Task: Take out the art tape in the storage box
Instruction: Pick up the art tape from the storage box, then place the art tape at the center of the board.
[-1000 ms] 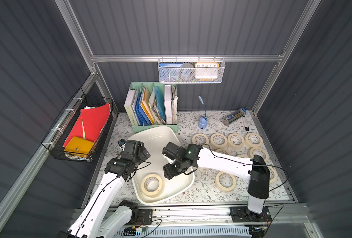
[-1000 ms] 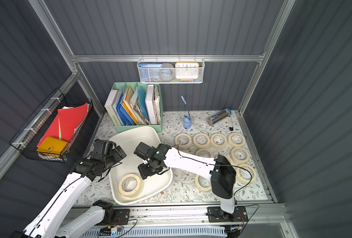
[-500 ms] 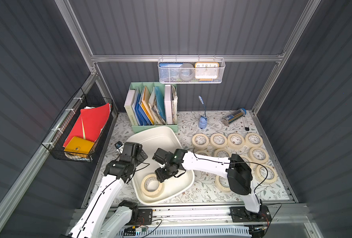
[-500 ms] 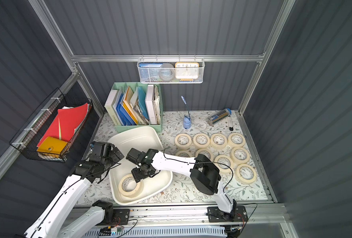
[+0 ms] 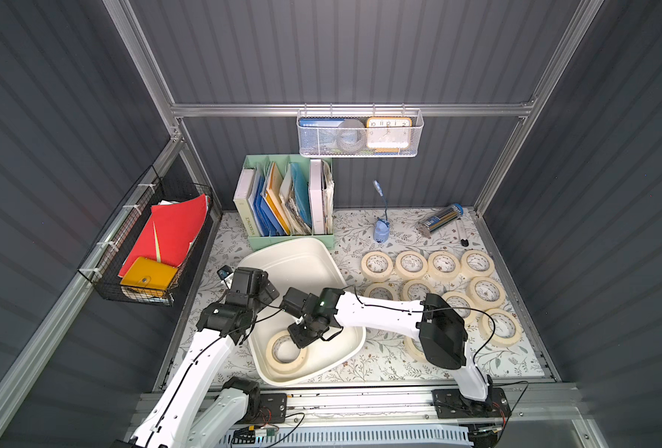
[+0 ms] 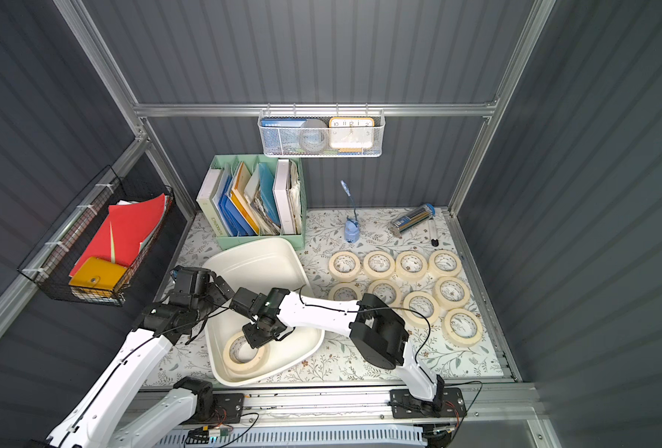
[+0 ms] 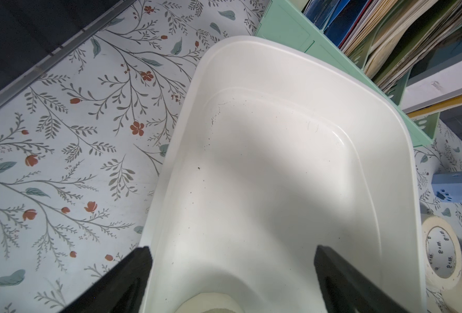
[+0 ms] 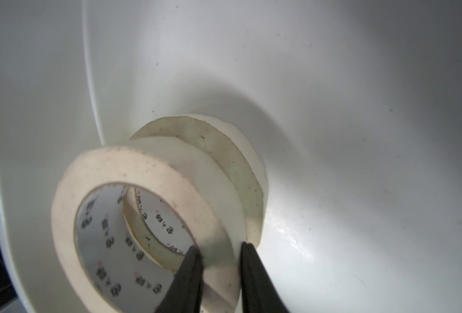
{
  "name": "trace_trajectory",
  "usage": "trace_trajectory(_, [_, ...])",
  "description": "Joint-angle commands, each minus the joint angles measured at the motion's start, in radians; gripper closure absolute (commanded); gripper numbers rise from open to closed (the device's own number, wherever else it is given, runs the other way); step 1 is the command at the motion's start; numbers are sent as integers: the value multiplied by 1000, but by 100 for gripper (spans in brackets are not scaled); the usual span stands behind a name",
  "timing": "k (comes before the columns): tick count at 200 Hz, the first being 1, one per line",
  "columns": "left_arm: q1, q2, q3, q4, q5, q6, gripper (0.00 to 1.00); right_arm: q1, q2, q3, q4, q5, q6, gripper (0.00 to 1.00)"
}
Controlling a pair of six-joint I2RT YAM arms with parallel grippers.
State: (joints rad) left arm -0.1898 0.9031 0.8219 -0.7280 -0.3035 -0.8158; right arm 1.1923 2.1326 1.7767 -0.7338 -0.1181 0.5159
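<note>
My right gripper (image 8: 219,249) has just pinched shut on the wall of the top art tape roll (image 8: 143,168) — at six o'clock inside the storage box (image 5: 298,256) — so lifting comes next. My left gripper (image 7: 231,250) gapes wide, empty.

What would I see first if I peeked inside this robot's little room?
Probably the many cream tape rolls lying flat in rows on the flowery table, right of the white storage box. Next, the right tool inside that box, pinching the wall of one tape roll that sits on another. The bright red folders in the black wire basket on the left wall also pop out.
</note>
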Motion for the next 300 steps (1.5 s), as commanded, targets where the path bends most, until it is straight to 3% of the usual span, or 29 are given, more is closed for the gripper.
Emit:
trace_trajectory(1, [7,-6,-2,-2,-4,23,0,-6,-32,19,-8,58,7,92])
trace_trajectory(22, [8,-15,12,-12,-15,42,0,-27,-87,19,-38,90,15,100])
trace_trajectory(69, [7,17,50,-15,-12,92,0,-111,-285,-31,-139,172,19,100])
trace_trajectory(136, [4,125,44,96,70,173,0,-281,-682,-333,-247,312,87,100])
trace_trajectory(167, [2,161,64,101,88,211,0,-374,-795,-484,-298,336,107,100])
trace_trajectory(216, [-35,189,79,91,78,243,0,-440,-826,-681,-253,333,118,100])
trace_trajectory(300, [-43,185,74,102,76,242,0,-408,-689,-782,-129,203,115,100])
